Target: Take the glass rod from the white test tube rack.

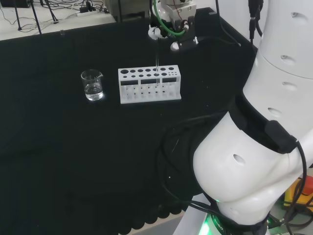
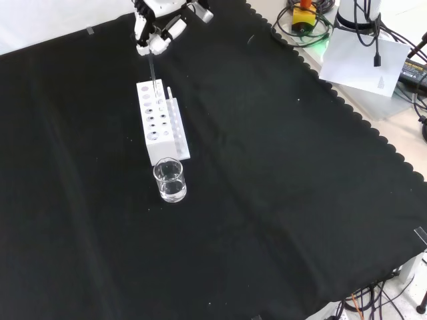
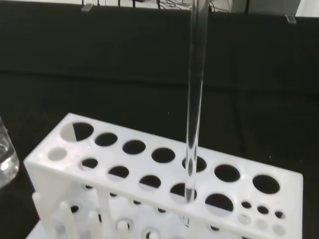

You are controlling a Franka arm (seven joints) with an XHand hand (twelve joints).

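The white test tube rack (image 1: pixel 149 84) stands on the black cloth, seen from its end in the front view (image 2: pixel 160 123). A clear glass rod (image 1: pixel 157 63) rises upright from a hole near the rack's right end in the head view. The hand (image 1: pixel 183 41) hangs just above that end with fingers curled about the rod's top. From the front, the hand (image 2: pixel 160 37) sits beyond the rack's far end with the rod (image 2: pixel 153 70) running down from it. Up close, the rod (image 3: pixel 197 74) has its lower end inside a hole in the rack (image 3: pixel 149 169).
A small glass beaker (image 1: pixel 92 85) with some clear liquid stands left of the rack in the head view, and in front of it in the front view (image 2: pixel 169 181). Its edge (image 3: pixel 5 159) shows in the wrist view. The arm's white links (image 1: pixel 274 122) stand at the right.
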